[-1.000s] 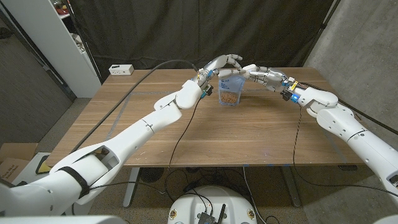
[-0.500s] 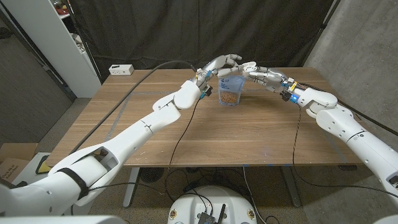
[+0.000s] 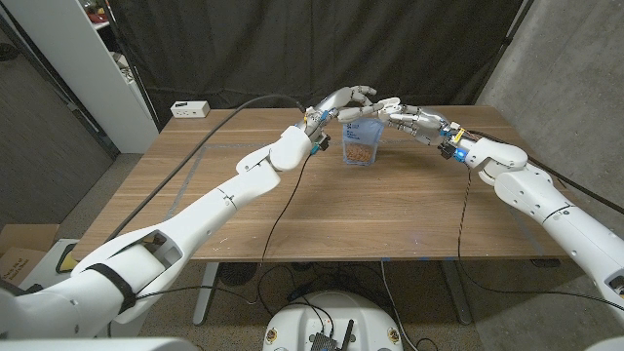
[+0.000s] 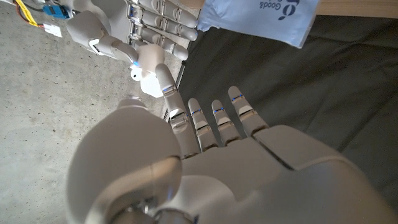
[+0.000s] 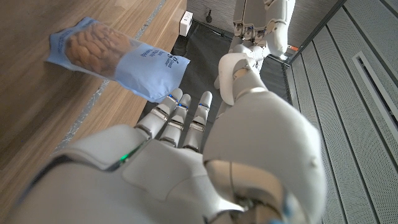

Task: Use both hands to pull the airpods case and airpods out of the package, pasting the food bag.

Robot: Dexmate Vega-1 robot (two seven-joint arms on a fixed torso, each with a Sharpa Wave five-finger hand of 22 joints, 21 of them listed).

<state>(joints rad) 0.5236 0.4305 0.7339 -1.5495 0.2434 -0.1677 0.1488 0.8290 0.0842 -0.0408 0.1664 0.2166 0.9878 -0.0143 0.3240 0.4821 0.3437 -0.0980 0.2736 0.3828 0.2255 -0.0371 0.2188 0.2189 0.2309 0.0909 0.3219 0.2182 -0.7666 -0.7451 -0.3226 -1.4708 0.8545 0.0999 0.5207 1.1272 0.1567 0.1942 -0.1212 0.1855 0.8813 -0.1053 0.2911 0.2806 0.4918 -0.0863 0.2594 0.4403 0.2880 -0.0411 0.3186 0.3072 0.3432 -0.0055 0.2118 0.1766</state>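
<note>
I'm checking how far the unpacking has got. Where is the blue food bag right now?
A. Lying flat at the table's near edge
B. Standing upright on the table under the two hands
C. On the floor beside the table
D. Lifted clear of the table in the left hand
B: the food bag stands upright on the table, with the left hand and right hand meeting just above its top.

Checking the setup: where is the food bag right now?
In the head view the food bag stands upright at the table's far middle, just below both raised hands.
</note>
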